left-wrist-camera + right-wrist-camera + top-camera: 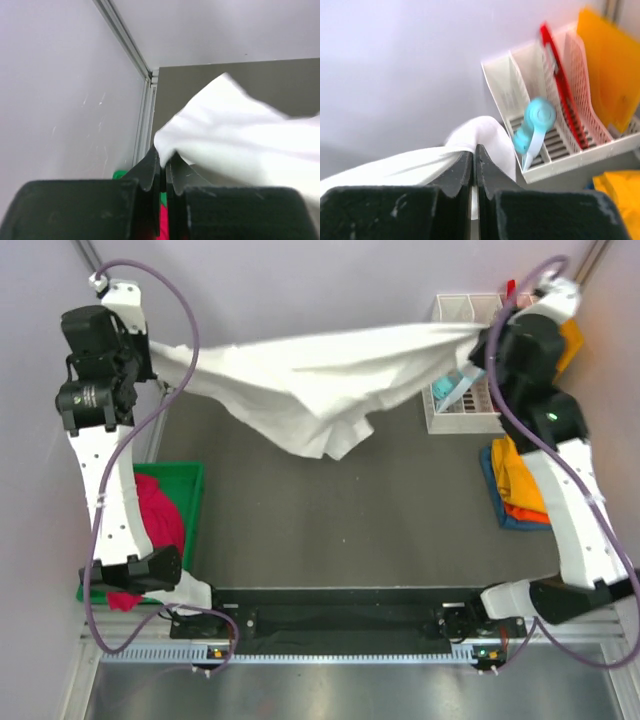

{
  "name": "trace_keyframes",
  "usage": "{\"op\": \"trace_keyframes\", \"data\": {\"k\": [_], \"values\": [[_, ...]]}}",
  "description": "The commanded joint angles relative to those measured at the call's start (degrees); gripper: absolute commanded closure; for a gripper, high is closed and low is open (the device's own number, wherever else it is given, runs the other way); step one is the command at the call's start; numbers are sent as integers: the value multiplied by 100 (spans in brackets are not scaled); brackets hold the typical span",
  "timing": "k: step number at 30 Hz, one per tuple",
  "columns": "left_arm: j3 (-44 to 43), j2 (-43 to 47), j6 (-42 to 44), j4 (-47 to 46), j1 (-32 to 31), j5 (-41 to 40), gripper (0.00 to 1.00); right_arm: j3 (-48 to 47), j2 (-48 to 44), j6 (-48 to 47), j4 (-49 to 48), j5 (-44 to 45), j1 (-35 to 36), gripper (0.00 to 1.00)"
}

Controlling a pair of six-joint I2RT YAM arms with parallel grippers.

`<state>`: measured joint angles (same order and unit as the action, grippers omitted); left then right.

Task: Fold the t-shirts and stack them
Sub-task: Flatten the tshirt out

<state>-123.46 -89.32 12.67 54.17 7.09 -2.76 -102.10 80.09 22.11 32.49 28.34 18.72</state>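
**White shirt strung between both claws**

Crimson-pink cloth shirt (165, 515) lies bunched in the green plastic bin (195, 480) at the table's left edge, beside the left arm. Further back, the left gripper (152, 358) is raised with its jaws pressed together on one edge of the large white cloth t-shirt (320, 380); the left wrist view shows the cloth pinched right at the fingertips (156, 162). The white shirt hangs in the air across the far half of the dark grey table (330, 530), sagging to a point in the middle. Its other end is clamped in the right gripper (482, 338), jaws likewise closed on the fabric. Just beside that claw stands a white slotted plastic rack (570, 155) holding a pale blue roll-shaped item (535, 125), a flat red board (560, 85) and a flat orange board (607, 65). Nearer, by the right arm, lies a pile of yellow-orange, orange and blue cloth shirts (515, 485).
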Motion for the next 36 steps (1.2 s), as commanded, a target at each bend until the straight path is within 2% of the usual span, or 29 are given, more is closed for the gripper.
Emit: {"op": "trace_keyframes", "data": {"k": [1,2,5,12,21,25,27,32,36], "values": [[408,730,-168,-406,20,118,100,-118,-695,-541,408,400,122,100],[906,906,-159,-547,12,110,100,5,-854,-602,312,418,140,100],[1463,1513,-36,-969,20,13,100,349,-1373,-768,240,480,167,100],[1307,2215,34,-540,38,118,100,-11,-1962,-980,776,217,299,100],[1237,3139,280,120,29,163,100,-318,-2472,-769,1268,-416,316,100],[860,3175,219,208,12,-22,100,-460,-2569,-883,1304,-268,308,100],[946,3123,140,243,20,187,100,-250,-2526,-989,1295,-102,308,100],[2166,2868,-308,-213,12,540,100,1092,-2367,-945,717,-91,299,100],[2783,2183,-475,-705,20,812,100,1658,-1658,-919,259,-389,89,100]]}}
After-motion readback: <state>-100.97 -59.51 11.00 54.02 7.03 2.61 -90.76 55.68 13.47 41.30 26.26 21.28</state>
